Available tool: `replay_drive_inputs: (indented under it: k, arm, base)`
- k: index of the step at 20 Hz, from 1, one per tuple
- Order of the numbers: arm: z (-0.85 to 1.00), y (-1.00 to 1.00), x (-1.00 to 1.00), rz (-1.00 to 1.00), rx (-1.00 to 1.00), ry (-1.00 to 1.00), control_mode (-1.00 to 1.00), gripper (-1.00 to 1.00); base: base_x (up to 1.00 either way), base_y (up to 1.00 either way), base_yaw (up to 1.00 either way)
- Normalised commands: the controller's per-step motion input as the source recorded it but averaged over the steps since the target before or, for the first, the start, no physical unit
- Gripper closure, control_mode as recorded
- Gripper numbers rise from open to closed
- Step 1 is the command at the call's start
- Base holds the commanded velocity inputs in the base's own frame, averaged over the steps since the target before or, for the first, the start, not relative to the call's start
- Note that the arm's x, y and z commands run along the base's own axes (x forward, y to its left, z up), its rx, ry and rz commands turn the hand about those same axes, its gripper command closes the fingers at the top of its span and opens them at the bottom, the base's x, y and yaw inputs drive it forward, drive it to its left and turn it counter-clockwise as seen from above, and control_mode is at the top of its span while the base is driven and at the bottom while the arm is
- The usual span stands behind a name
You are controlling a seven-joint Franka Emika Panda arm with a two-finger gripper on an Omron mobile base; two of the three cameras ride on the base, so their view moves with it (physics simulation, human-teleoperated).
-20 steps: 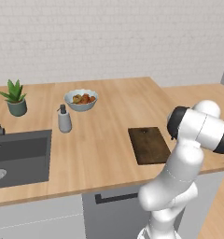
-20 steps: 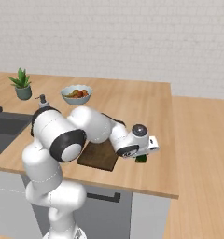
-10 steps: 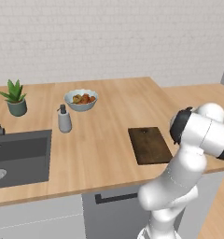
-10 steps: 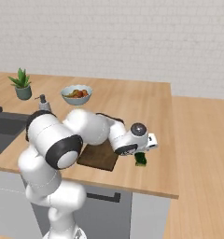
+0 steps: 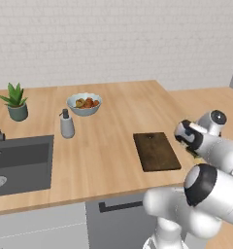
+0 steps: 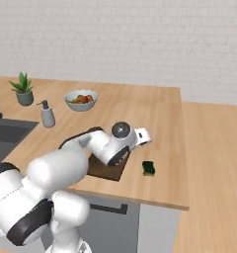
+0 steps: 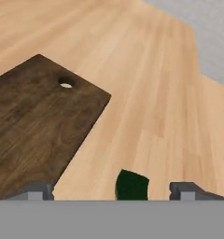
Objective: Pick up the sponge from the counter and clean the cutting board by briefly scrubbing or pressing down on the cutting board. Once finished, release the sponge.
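Sponge [image 6: 148,168] beside cutting board [image 6: 106,169] edge

Between my end effector's [image 7: 111,189] fingertips [image 7: 37,190], the sponge [image 7: 131,185] is cut off at the bottom of the hand view, so I see just its dark top. The cutting board [image 7: 37,135] off to one side runs out past that view's edge. From the right base camera, my own arm covers much of the board, leaving a corner. The bowl's [image 5: 84,103] contents are too small to identify.
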Motion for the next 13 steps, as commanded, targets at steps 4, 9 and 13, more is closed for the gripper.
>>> replay_drive_inputs:
  k: [4,9,13]
  arm:
    - [1.0,0.77,-0.33,-0.07,0.16,0.01,-1.0,-1.0]
    - [1.0,0.56,-0.69,-0.06,0.33,0.11,-1.0,-1.0]
    - [1.0,0.47,-0.76,-0.02,0.23,0.05,-1.0,-1.0]
  base:
    - [0.0,0.0,0.0]
    - [0.0,0.0,0.0]
    - [0.0,0.0,0.0]
